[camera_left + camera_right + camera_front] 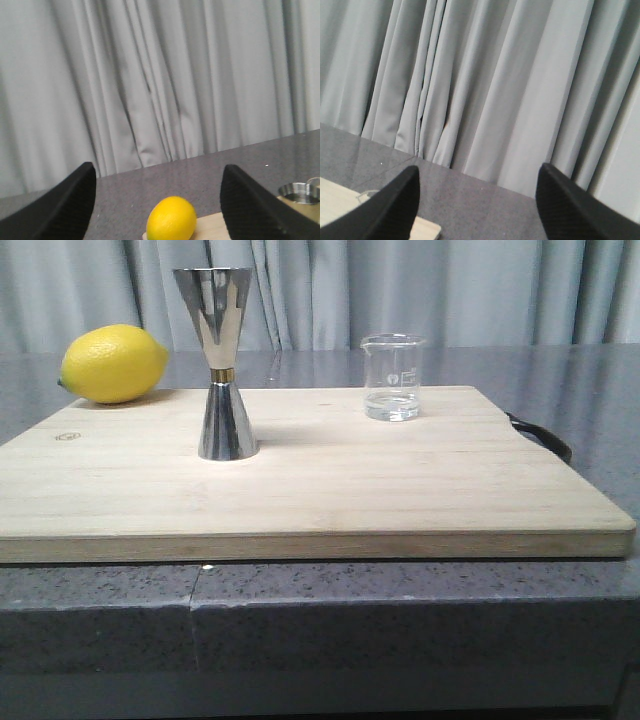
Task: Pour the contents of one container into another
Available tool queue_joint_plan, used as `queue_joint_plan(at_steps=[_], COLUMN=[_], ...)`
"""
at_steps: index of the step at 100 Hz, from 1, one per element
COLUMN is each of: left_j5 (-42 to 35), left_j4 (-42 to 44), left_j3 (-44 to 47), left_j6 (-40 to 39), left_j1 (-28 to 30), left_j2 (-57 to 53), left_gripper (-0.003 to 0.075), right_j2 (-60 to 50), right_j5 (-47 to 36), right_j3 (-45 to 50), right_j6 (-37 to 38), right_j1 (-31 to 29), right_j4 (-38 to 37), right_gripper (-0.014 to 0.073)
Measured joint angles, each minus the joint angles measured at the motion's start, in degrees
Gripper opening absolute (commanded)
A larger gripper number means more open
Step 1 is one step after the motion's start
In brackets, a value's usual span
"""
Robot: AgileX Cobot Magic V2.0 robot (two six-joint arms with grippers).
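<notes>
left tool spread wide, hourglass steel jigger, clear glass beaker

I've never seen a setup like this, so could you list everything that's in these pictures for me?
jigger: one, shiny steel with a thin gold band at the waist, upright on the left half of the board.
beaker: one, clear glass with faint printed marks, upright on the board toward the right rear.
lemon: one, yellow, at the board's far left corner.
cutting board: one, pale wood, lying on the counter.
counter: one, dark grey speckled, under the board.
strap: one, black, at the board's right edge.
curtain: one, grey, pleated, behind everything.
left gripper: one, black, open, holding nothing.
right gripper: one, black, open, holding nothing.
</notes>
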Motion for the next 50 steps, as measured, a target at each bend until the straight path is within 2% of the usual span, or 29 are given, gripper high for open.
queue_joint_plan(at_steps=[11, 31, 37, 50], left_j5=[-3.6, -4.5, -4.8, -5.3], left_j4=[-2.4, -3.6, -3.7, -3.7], left_j3=[3.7, 5.7, 5.7, 5.7], left_j6=[0.0, 0.0, 0.0, 0.0], left_j1=[1.0, 1.3, 1.3, 1.3], left_j2=[0.0, 0.0, 0.0, 0.0], left_gripper=[0.0371, 0.0061, -0.0018, -0.0019], right_j2=[-1.6, -1.8, -1.8, -1.8], right_j5=[1.6, 2.3, 2.3, 2.3], right_j3=[2.5, 3.5, 3.5, 3.5], right_j6=[0.0, 0.0, 0.0, 0.0], right_j1=[0.0, 0.0, 0.0, 0.0], right_j4=[0.0, 0.0, 0.0, 0.0], right_gripper=[0.0256, -0.0076, -0.0075, -0.0075])
